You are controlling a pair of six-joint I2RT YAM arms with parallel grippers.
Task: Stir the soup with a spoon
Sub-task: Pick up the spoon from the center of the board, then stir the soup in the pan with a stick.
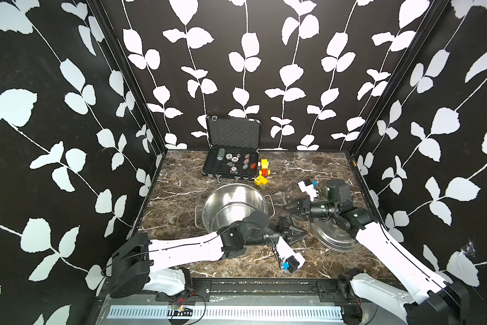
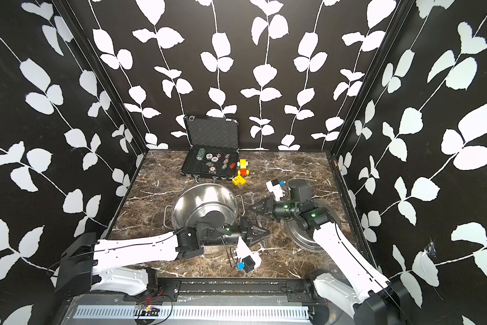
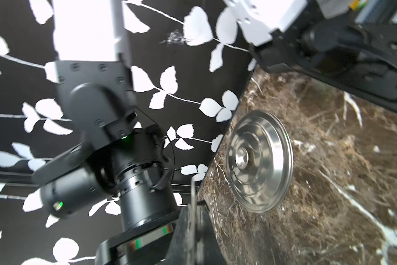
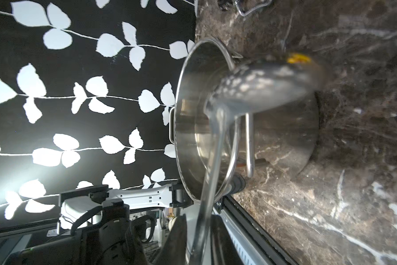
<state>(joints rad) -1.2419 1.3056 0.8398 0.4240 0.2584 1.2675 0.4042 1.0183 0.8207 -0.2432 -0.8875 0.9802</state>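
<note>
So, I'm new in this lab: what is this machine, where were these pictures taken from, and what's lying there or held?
Two robot arms, each ending in a gripper. Both top views look down on the marble table; the other two come from wrist cameras. On the table: a steel pot, apparently empty, its lid, an open poker-chip case, yellow toy blocks. The left gripper is shut on the handle of the spoon; the right gripper is at it too, grip unclear.

Bright even light, steel glare, spoon [image 4: 217, 142] smeared, out of focus.
</note>
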